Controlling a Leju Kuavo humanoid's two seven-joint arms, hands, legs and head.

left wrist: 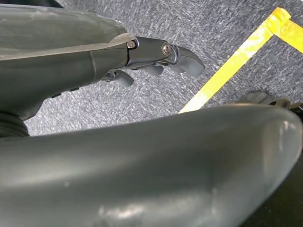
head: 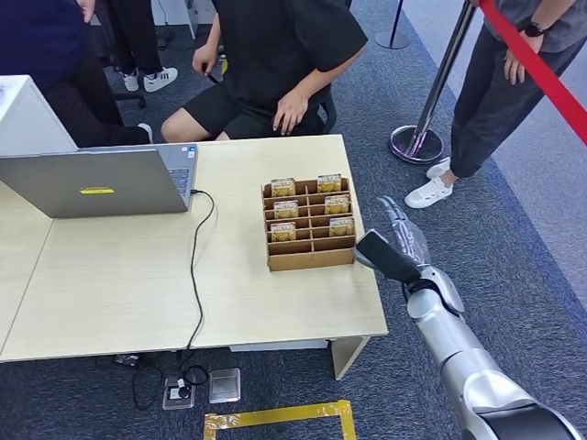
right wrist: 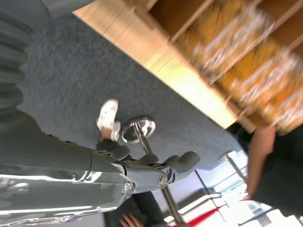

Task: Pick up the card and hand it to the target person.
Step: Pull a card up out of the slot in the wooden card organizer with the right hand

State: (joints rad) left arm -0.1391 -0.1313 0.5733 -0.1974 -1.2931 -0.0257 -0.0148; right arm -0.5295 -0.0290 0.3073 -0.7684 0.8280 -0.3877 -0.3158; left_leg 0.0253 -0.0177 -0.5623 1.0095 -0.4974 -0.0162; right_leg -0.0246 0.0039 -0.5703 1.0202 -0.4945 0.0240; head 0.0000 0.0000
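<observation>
Head view: from high on the body, facing forward and down over the pale wooden table (head: 138, 275), with the brown compartmented cardboard tray (head: 309, 258) just beside the fingers of the right hand (head: 396, 246). Right wrist view: close behind those fingers, turned, sharing that tray (right wrist: 200, 28), table edge and the chrome stanchion base (right wrist: 138, 130). Left wrist view: close behind the left hand (left wrist: 153, 59), facing grey carpet (left wrist: 161, 94) and yellow tape (left wrist: 236, 59) past the fingers.

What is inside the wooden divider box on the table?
The wooden divider box holds yellow-printed cards in six upper compartments, three per column; the front row looks empty. Any cards stacked beneath are hidden.
</observation>
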